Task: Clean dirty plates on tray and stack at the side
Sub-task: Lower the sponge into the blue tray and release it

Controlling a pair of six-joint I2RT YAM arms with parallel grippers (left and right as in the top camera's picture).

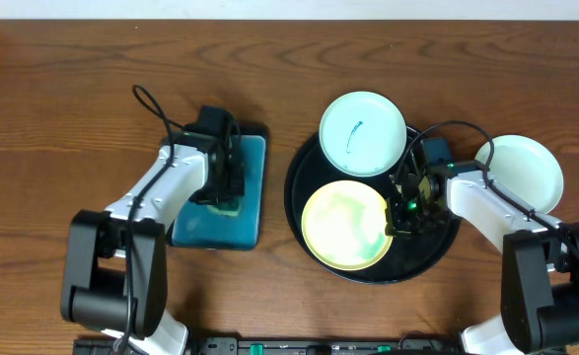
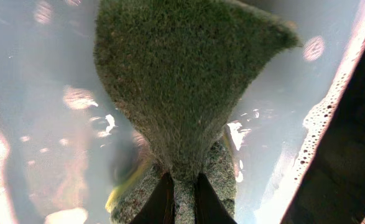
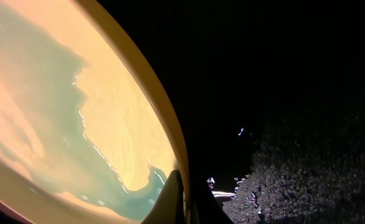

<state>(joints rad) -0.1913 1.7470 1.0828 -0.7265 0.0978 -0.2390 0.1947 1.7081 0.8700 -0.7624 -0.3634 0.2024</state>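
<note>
While one mint plate point(image 1: 522, 173) is lying clean right of the black tray point(image 1: 437, 237), another is waiting on it; the right gripper point(image 1: 404, 212) is pinching the yellow plate point(image 1: 343, 225), the left gripper point(image 1: 225, 192) is squeezing a sponge point(image 2: 182, 81).

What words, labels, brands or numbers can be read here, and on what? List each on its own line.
No readable text in any view.
The mint plate bears only a thin teal scribble, a mark, not letters.
The yellow plate, black tray and sponge carry no print.
</note>
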